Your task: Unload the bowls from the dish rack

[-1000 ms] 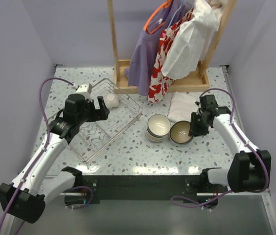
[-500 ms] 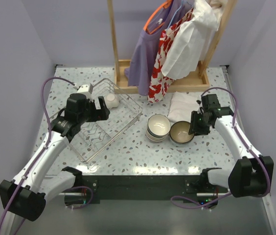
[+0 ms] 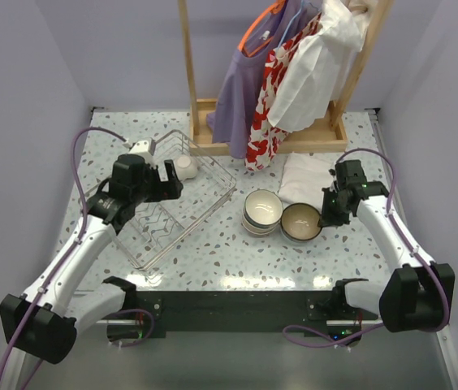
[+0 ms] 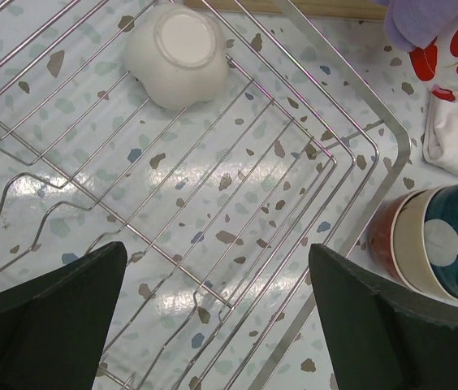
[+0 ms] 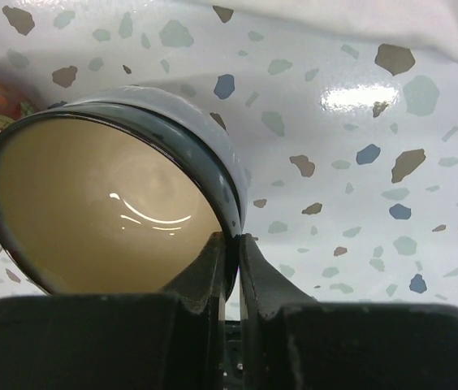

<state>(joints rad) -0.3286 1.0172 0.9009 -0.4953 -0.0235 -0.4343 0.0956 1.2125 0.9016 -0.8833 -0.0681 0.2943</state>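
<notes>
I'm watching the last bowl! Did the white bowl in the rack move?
No. The white bowl stays in the far corner of the rack, beside the wooden stand.

Terrazzo table [image 3: 213, 252], lavender walls [image 3: 18, 81]
3 plain walls close in the speckled top; a wooden clothes stand [image 3: 187, 73] at the far edge holds purple, red-floral and white garments [image 3: 241, 97], with a folded white cloth [image 3: 302, 175] right of centre.

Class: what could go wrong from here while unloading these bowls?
1. The right end effector pinches the tan-lined bowl only by its rim; it could slip or knock the stack beside it.
2. The white bowl lies base up in the dish rack, offering the open left end effector little to grip.
</notes>
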